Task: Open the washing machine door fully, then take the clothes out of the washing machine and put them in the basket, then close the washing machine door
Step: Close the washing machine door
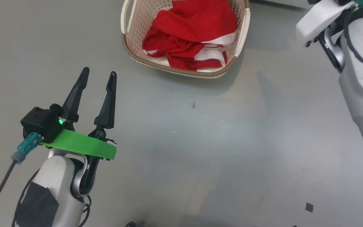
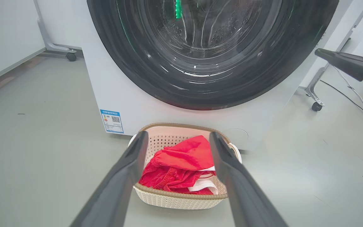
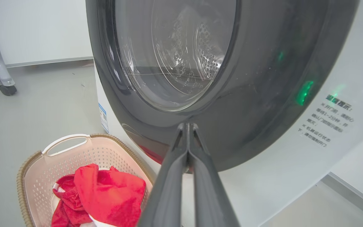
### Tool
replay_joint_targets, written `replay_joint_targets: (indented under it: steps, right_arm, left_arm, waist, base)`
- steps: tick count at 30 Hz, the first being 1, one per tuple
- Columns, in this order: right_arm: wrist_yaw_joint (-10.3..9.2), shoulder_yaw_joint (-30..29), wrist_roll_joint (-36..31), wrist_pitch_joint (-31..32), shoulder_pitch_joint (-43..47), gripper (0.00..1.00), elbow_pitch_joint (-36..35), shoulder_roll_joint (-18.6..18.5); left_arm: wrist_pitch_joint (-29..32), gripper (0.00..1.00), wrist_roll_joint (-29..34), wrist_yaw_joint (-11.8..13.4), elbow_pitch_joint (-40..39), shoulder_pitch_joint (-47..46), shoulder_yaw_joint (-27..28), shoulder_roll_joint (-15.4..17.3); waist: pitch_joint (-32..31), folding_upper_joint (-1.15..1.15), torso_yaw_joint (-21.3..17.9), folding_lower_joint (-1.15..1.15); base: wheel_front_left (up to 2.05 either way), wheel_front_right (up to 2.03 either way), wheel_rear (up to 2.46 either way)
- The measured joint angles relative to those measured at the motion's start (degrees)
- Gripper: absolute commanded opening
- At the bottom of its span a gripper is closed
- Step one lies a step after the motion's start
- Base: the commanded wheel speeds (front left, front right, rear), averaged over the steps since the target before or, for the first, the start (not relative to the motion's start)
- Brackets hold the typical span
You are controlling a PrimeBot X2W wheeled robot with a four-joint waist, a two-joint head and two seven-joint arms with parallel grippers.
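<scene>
The left gripper (image 1: 100,72) is held well above the grey floor (image 1: 200,142). Its two dark fingers are spread apart and empty, pointing toward the basket (image 1: 142,14) but well short of it. The right arm's pale forearm (image 1: 361,78) runs up the head view's right edge and is cut off at the top corner. In its own wrist view the right gripper (image 3: 187,126) has its fingers pressed together with nothing between them, tips at the lower black rim of the washing machine door (image 3: 263,94); whether they touch it cannot be made out. The door lies flat against the washing machine (image 2: 131,94); whether it is latched cannot be told, and reflections blur the drum behind the glass. The clothes (image 1: 191,28), red with white trim, lie heaped in the basket, whose far end is cut off in the head view. The basket stands on the floor just before the machine's front, under the door, near a small blue label (image 2: 112,121). A castored stand leg (image 2: 71,56) and a pale panel (image 2: 5,31) stand to one side of the machine.
</scene>
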Motion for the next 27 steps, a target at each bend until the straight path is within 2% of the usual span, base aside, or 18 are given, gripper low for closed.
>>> replay_joint_targets:
  steps: [7,12,21,22,27]
  right_arm:
    - [-0.02,-0.7,2.8,-0.5,8.5,0.0,-0.2,1.8]
    - [-2.5,-4.0,5.9,-0.5,14.8,0.0,-2.2,2.9]
    - [-4.6,-7.5,8.7,-0.5,22.5,0.0,-8.6,5.1]
    - [-5.35,-8.5,9.3,-0.5,24.7,0.0,-10.0,5.5]
    - [-6.14,-9.6,10.0,-0.5,29.4,0.0,-12.4,6.4]
  left_arm:
    - [0.0,1.0,1.2,0.0,1.5,2.7,0.7,1.3]
    - [0.0,1.0,1.4,0.0,2.3,5.2,1.0,1.6]
    - [0.0,1.0,1.9,0.0,3.0,8.3,1.2,2.2]
    - [0.0,1.0,2.2,0.0,3.1,8.6,1.7,2.2]
    - [0.0,1.0,2.2,0.0,3.1,10.0,3.5,2.2]
  waist:
    - [-5.9,0.0,-3.2,0.0]
    - [-9.8,0.0,-5.3,0.0]
    - [-15.8,0.0,-8.6,0.0]
    - [-17.1,0.0,-9.4,0.0]
    - [-19.6,0.0,-10.8,0.0]
  base:
    - [0.0,0.0,0.0]
    - [0.0,0.0,0.0]
    - [0.0,0.0,0.0]
    - [0.0,0.0,0.0]
    - [0.0,0.0,0.0]
